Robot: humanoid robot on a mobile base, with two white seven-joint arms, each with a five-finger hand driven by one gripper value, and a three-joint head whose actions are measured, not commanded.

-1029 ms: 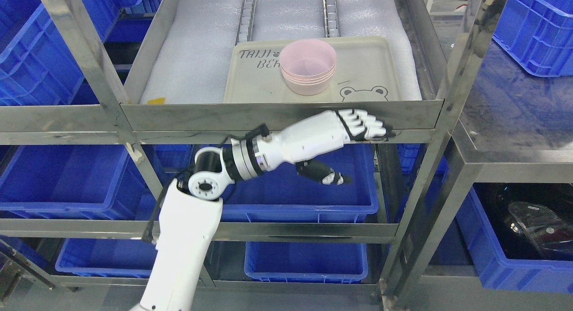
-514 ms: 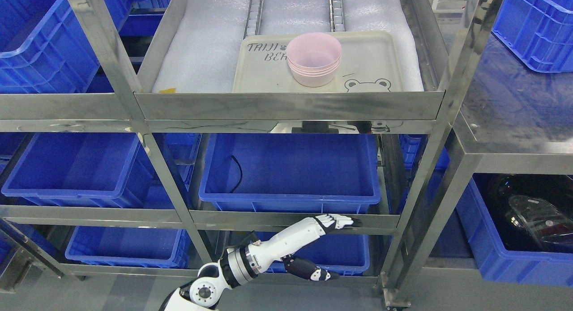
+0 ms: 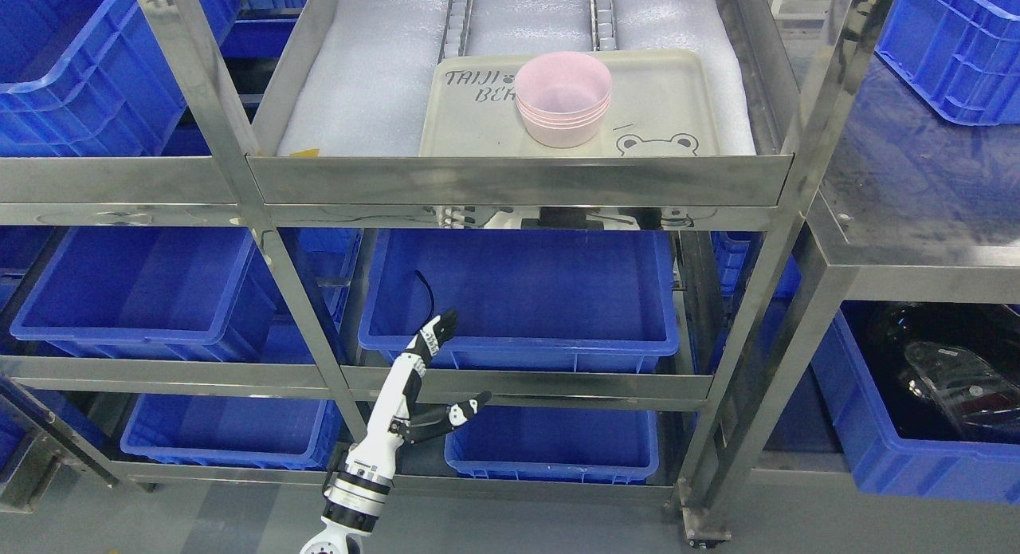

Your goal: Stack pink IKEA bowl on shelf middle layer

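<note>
Shelf (image 3: 518,189): steel, tray (image 3: 677,100) at its front edge.
Pink bowls (image 3: 563,98): nested mid-tray.
Left hand (image 3: 434,363): low, fingers spread, empty.

A flat cream plastic tray (image 3: 677,100) with a drawn bear face lies on soft white foam padding (image 3: 358,84). Below it sit deep blue plastic bins (image 3: 518,299), side by side in rows.

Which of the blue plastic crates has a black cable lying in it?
The blue plastic crate directly under the beige tray: a thin black cable curls at its inner left wall, just above the open left hand. The others show none.
</note>
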